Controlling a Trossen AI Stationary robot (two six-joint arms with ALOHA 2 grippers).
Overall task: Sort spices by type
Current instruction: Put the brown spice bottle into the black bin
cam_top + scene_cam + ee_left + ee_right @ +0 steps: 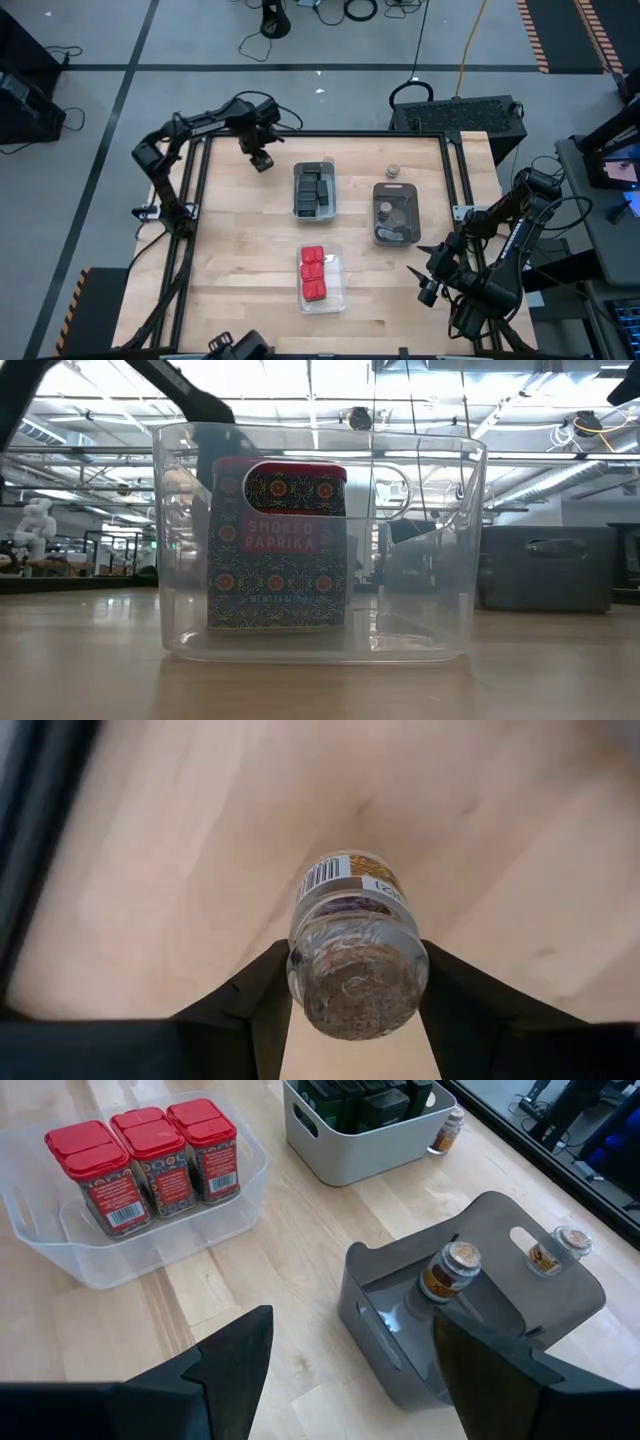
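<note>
Your left pincer [352, 982] is pinching a small spice jar [354, 952] above the desk [250, 250], well apart from the dark tray [396, 212] where another sits. Red tins [313, 273] and black blocks [314, 187] are sorted; one jar [393, 170] waits beyond that tray. Your right pincer [350, 1350] hangs spread near it. One tin [278, 545] reads "SMOKED PAPRIKA".

You get bright, even light from overhead; ceiling strips blow out in the low view behind the clear rectangular plastic tray [318, 540], whose walls catch glare. The pale wooden table [250, 250] shows soft shadows. Your left wrist view blurs at its edges.
</note>
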